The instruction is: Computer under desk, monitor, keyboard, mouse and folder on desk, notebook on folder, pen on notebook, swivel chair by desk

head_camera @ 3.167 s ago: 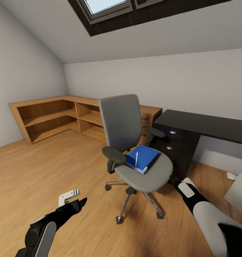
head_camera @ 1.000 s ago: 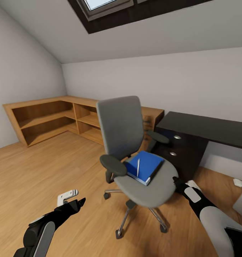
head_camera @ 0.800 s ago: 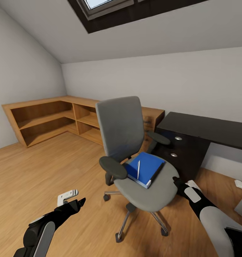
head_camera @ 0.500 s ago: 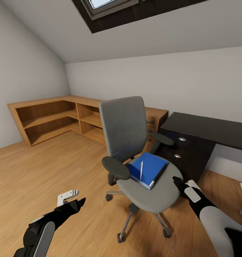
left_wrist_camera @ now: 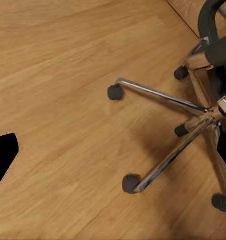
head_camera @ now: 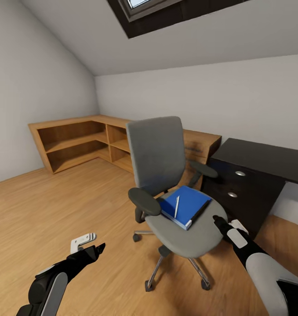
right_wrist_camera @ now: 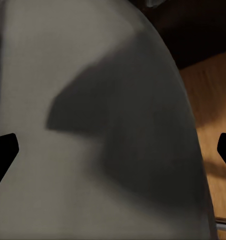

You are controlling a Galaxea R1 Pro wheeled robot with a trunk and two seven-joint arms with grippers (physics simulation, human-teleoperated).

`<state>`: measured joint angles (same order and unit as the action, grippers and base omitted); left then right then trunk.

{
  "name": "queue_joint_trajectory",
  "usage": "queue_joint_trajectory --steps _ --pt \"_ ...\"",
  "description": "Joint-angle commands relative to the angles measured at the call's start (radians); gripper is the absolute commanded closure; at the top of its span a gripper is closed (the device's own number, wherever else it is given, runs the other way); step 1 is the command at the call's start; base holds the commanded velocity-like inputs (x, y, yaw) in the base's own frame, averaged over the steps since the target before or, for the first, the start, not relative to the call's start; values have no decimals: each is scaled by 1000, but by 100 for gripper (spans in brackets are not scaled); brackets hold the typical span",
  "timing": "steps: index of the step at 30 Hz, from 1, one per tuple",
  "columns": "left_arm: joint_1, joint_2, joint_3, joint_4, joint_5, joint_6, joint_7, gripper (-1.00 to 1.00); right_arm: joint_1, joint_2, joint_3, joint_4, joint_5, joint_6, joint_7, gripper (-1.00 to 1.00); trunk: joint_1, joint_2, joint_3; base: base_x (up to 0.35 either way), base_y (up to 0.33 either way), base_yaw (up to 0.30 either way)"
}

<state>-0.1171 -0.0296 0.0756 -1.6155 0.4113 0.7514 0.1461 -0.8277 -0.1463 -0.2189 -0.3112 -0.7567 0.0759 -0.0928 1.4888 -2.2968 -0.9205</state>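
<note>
Two arms reach forward over the wooden floor (head_camera: 56, 197) toward the swivel chair (head_camera: 160, 153), which stands in the middle of the room just left of the table (head_camera: 263, 158). The folder (head_camera: 186, 205) lies on the grey seat, the notebook (head_camera: 201, 210) showing as a dark strip along its right edge and the pen (head_camera: 177, 206) lying on top. Since half a second ago the whole view has swung left to right, so chair, table and wooden shelving (head_camera: 78, 142) all sit further right in the head view; that is the camera moving, and the things on the seat lie as before. The right gripper (head_camera: 220, 221) is at the seat's right edge, and its wrist view shows the grey seat (right_wrist_camera: 108, 125) close up with both finger tips at the far sides, so the jaws are wide apart and hold nothing. The left gripper (head_camera: 100, 248) hangs over bare floor near the chair's chrome base (left_wrist_camera: 168, 130); I cannot tell how far its jaws are apart.
</note>
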Motion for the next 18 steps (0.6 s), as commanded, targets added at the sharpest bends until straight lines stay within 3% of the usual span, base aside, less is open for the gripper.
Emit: queue_joint_trajectory --steps 1,18 --pt "-1 -1 1 -1 11 5 7 -100 1 1 6 20 -20 5 -4 -100 0 0 -2 97 0 185" --pt "-1 -1 -3 0 11 5 8 -100 1 2 6 21 -20 5 -4 -100 0 0 -17 297 0 185"
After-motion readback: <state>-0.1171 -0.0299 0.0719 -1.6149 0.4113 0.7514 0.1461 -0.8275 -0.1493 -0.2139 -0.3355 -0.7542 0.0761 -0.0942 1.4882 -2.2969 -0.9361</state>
